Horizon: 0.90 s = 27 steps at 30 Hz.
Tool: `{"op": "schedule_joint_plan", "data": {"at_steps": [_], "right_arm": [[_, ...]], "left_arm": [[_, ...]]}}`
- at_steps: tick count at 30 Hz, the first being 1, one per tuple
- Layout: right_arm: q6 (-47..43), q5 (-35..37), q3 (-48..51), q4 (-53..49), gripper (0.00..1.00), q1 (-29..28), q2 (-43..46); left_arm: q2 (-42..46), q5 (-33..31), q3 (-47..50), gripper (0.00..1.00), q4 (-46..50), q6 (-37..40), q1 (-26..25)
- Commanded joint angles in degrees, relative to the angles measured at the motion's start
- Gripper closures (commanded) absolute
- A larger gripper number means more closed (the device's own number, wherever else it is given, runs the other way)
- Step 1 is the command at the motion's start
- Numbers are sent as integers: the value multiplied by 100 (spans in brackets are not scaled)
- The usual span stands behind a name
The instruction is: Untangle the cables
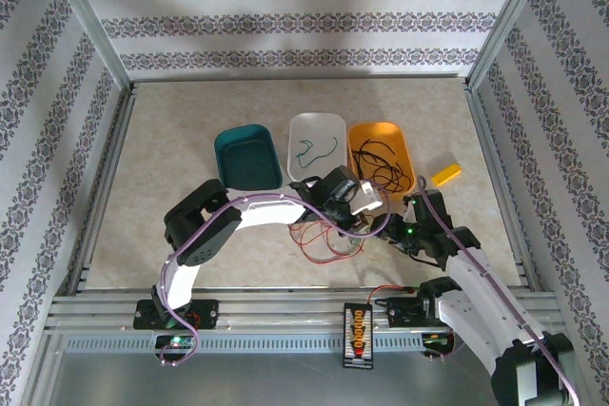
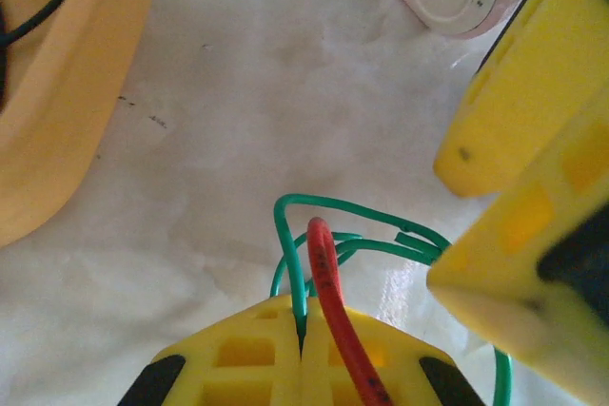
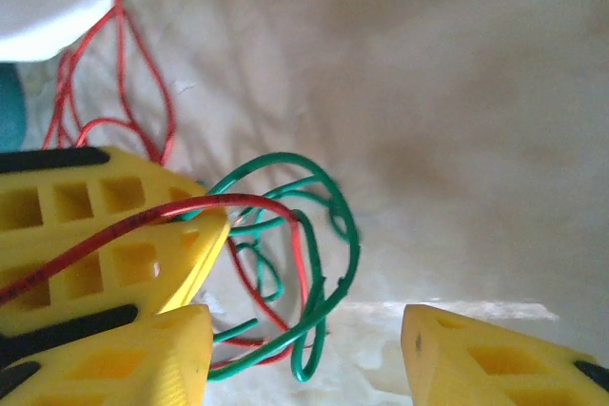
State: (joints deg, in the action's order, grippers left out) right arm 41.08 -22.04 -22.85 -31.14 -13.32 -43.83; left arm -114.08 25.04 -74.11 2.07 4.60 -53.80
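The cables (image 1: 328, 240) lie as a loose red and green tangle on the table in front of the bins. My left gripper (image 2: 303, 311) is shut, with a green cable (image 2: 295, 254) pinched between its yellow fingers. A red cable (image 2: 333, 301) arches over its right finger. My right gripper (image 3: 306, 338) stands open just beside it. Green loops (image 3: 333, 225) and red loops (image 3: 285, 211) of the tangle lie between its fingers without being gripped. In the right wrist view the left gripper's fingers (image 3: 105, 225) sit at the left. In the top view the two grippers meet over the tangle's right side (image 1: 381, 225).
Three bins stand in a row behind the tangle: a teal bin (image 1: 249, 157), a white bin (image 1: 333, 125) holding a green cable, and an orange bin (image 1: 360, 138) holding black cables. A small yellow piece (image 1: 445, 174) lies to the right. The orange bin's wall (image 2: 57, 92) is close to my left gripper.
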Motion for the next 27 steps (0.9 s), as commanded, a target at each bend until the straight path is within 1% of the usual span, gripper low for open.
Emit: {"op": "schedule_joint_plan", "data": {"at_steps": [1,6,9,10,11,13,14,15,16,18,20,24,27], "right_arm": [[-153,-213,53,280,45,-152,-1],[-188,-274,40,483,46,-313,-172],[-188,-169,-8,537,49,-423,-289],[-184,-138,-15,547,54,-442,-329],[-188,-119,-16,556,62,-456,-373],[-166,11,-9,531,85,-465,-423],[-148,96,-3,489,93,-473,-426],[-125,216,2,429,98,-461,-427],[-105,355,5,343,100,-461,-424],[-53,540,33,213,100,-431,-426],[-5,648,76,127,100,-393,-424],[32,745,129,11,100,-280,-420],[40,720,166,11,100,-199,-492]], "left_arm": [[607,164,194,100,-364,-202,123],[1061,219,498,100,-506,-338,229],[1214,237,556,100,-436,-337,230],[1262,245,595,100,-453,-354,230],[1320,227,638,100,-489,-385,238],[1417,219,716,100,-564,-470,271],[1474,178,758,100,-591,-520,289],[1527,114,789,100,-611,-568,312],[1602,33,837,100,-648,-627,355],[1800,-223,993,100,-812,-811,479],[2072,-349,1261,100,-1166,-1182,726],[2576,-124,1897,100,-2083,-2090,1366],[2861,-1,2205,100,-2369,-2403,1718]]}}
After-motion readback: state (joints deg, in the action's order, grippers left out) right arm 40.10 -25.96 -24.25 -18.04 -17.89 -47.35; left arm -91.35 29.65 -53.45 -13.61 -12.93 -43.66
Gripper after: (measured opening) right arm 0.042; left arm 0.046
